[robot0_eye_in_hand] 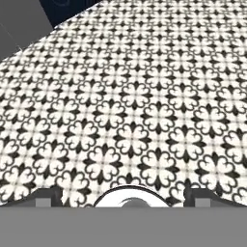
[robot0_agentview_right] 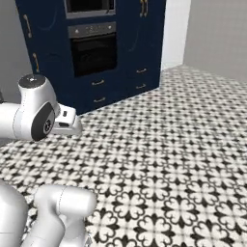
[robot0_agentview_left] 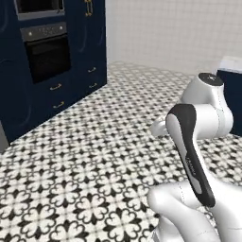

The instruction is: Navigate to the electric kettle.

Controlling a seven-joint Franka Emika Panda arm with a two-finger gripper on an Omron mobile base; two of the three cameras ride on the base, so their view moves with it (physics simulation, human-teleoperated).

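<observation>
The electric kettle is out of view. My arm is folded up over the base, with the hand held out above the patterned floor, level with the elbow. In the hand view the gripper looks down at the floor tiles. Its two dark fingertips stand far apart at the bottom corners with nothing between them, so it is open.
A tall navy cabinet wall with a built-in black oven and drawers stands ahead on the left. Black-and-white patterned floor stretches ahead to a white wall. A navy cabinet end with a white top is at the right.
</observation>
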